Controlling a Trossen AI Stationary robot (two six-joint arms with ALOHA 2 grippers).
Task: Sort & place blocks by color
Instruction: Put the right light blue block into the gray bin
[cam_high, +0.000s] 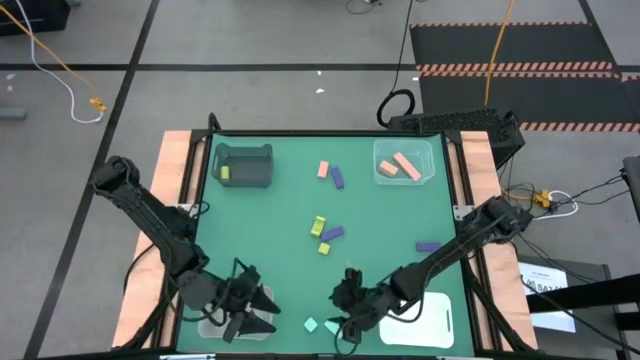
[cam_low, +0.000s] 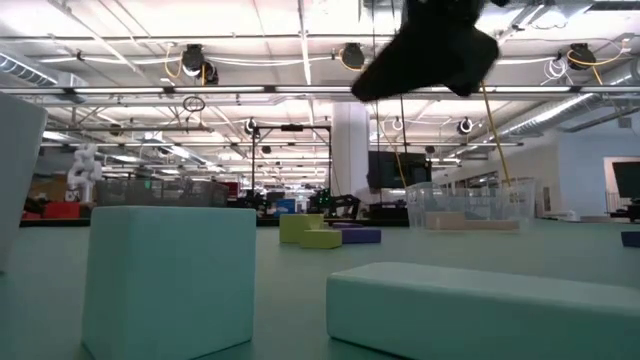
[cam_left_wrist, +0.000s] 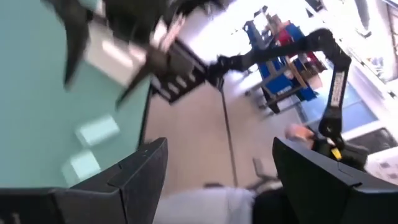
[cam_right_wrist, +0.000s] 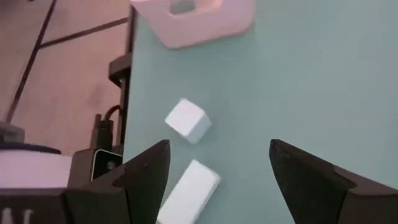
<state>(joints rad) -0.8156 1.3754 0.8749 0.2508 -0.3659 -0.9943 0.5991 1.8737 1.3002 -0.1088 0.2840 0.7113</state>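
By table's near edge (cam_high: 330, 352), mint blocks (cam_high: 320, 326).

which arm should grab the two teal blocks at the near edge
Right, probably. The right end effector hangs open beside the teal cube and teal bar, both showing in its wrist view. The left end effector, also open, sits farther off over a clear bin.

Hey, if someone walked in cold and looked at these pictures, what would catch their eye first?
Probably the two dark arms meeting at the table's near edge, the right tool open beside two mint teal blocks. Next, the clear bin at the far right holding salmon pink bars, and the yellow-green and purple blocks scattered mid-table.
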